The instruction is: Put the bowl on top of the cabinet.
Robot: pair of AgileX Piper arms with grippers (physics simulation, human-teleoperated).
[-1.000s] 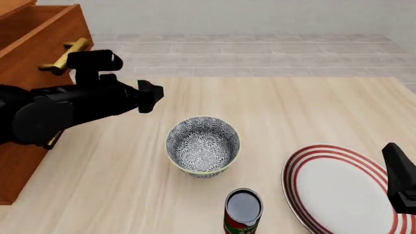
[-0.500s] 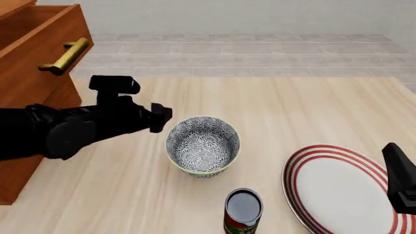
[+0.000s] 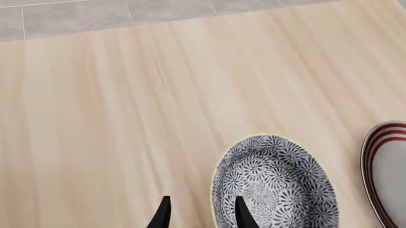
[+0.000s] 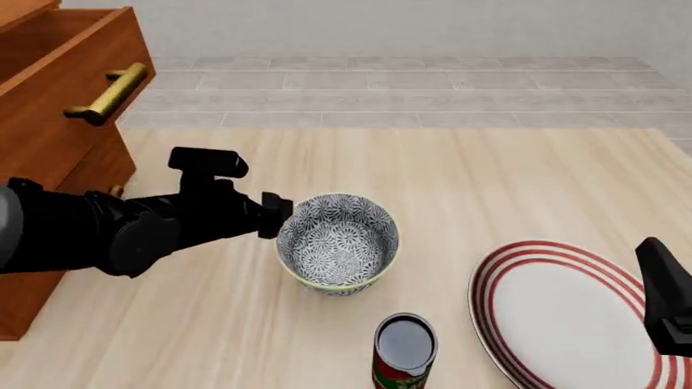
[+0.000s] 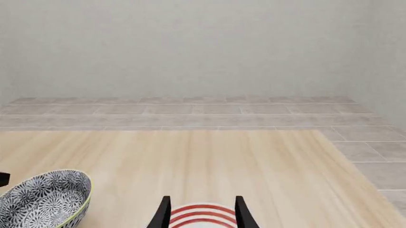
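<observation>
The bowl (image 4: pixel 337 241), deep and round with a grey-blue floral pattern, stands on the wooden table a little left of centre. My left gripper (image 4: pixel 279 217) is at the bowl's left rim and is open. In the left wrist view the left gripper (image 3: pixel 201 214) straddles the rim of the bowl (image 3: pixel 279 185), one finger (image 3: pixel 242 213) over the inside and the other outside. The reddish-brown cabinet (image 4: pixel 49 121) with a brass handle (image 4: pixel 108 93) rises at the far left. My right gripper (image 5: pixel 201 213) hangs open above the plate, low at the right edge of the front view (image 4: pixel 665 296).
A flat white plate with red rings (image 4: pixel 562 316) lies at the front right. An open can (image 4: pixel 406 348) stands just in front of the bowl. The bowl (image 5: pixel 44 199) also shows in the right wrist view. Beyond the table's far edge is a tiled floor.
My left arm has come down and to the right, from beside the cabinet's handle to the bowl's left rim. The right arm and the bowl have not moved.
</observation>
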